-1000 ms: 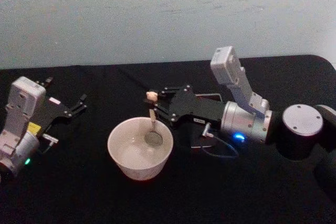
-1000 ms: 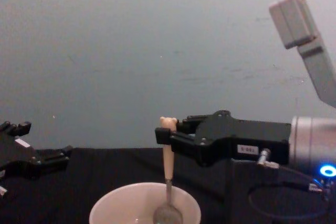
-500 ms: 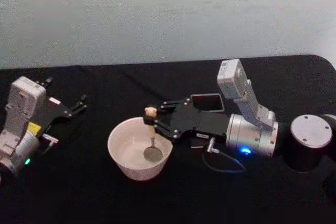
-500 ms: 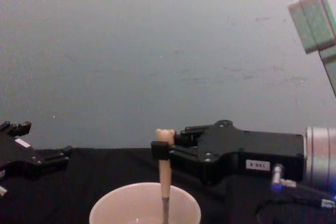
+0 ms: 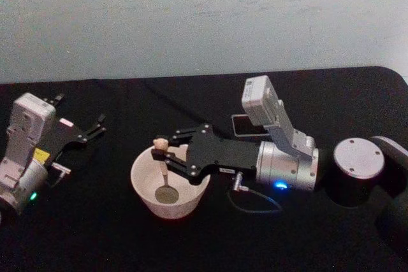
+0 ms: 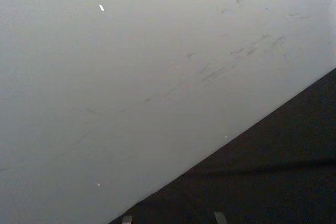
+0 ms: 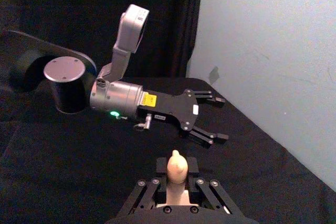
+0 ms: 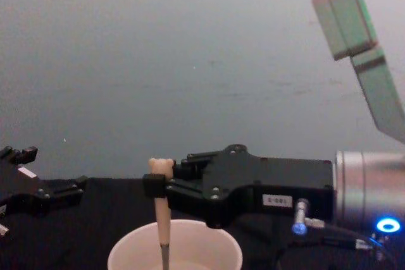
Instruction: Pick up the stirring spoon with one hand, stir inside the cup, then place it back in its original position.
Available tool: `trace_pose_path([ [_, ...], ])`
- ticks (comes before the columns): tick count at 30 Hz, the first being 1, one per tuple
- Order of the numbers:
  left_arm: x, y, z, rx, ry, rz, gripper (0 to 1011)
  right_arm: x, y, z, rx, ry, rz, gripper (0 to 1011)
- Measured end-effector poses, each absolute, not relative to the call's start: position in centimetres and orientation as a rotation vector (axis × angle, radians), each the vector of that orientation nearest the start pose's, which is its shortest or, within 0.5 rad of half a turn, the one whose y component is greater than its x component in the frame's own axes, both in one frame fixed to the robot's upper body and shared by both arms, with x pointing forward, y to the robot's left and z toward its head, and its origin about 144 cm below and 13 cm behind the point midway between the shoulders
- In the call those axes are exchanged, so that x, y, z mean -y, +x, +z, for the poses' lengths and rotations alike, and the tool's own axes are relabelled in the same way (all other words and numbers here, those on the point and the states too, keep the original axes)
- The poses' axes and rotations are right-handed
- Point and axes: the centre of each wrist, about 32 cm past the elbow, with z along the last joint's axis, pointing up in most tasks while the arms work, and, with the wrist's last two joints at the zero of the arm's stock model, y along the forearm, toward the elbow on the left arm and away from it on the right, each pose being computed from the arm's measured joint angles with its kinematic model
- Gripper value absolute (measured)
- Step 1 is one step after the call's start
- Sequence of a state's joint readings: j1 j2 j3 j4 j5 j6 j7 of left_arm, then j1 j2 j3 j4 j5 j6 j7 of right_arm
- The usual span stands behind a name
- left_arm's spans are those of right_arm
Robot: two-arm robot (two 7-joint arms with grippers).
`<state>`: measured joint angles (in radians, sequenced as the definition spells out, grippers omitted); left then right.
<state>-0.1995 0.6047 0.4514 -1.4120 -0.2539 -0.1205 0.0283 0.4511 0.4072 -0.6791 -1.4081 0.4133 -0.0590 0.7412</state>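
Note:
The cream-white cup [image 5: 141, 189] stands on the black table in front of me, its rim low in the chest view [image 8: 130, 252]. The stirring spoon [image 5: 164, 169] stands nearly upright in it, bear head up and metal bowl down near the cup's floor on the left side. My right gripper [image 5: 162, 151] is shut on the beige handle just below the bear head [image 8: 161, 166], reaching in from the right. The right wrist view shows the bear head [image 7: 176, 166] between that gripper's fingers. My left gripper [image 5: 94, 127] rests open at the far left, apart from the cup.
A dark grey square holder [image 5: 245, 125] sits behind the right arm, beyond the cup. The black table [image 5: 191, 246] ends at a pale wall [image 5: 191, 17] behind. My left arm [image 7: 131, 100] lies parked on the table.
The right gripper has carried the spoon leftward and nearer to me inside the cup, from its right side to its left. The left arm has not moved.

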Motion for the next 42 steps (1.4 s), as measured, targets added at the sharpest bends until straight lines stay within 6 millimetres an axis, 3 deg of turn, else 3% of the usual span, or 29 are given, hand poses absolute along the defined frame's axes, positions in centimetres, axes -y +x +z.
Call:
trace_pose_path([
  [16,-31.0,48.9,114.0,0.285,0.305,1.248,1001,16.5,55.7,119.0,0.12,-0.111,-0.368,214],
  [31,-31.0,48.9,114.0,0.285,0.304,1.248,1001,19.0,56.2,118.8,0.129,-0.126,-0.438,214],
  [42,-31.0,48.9,114.0,0.285,0.304,1.248,1001,20.9,54.4,118.8,0.136,-0.111,-0.413,214],
])
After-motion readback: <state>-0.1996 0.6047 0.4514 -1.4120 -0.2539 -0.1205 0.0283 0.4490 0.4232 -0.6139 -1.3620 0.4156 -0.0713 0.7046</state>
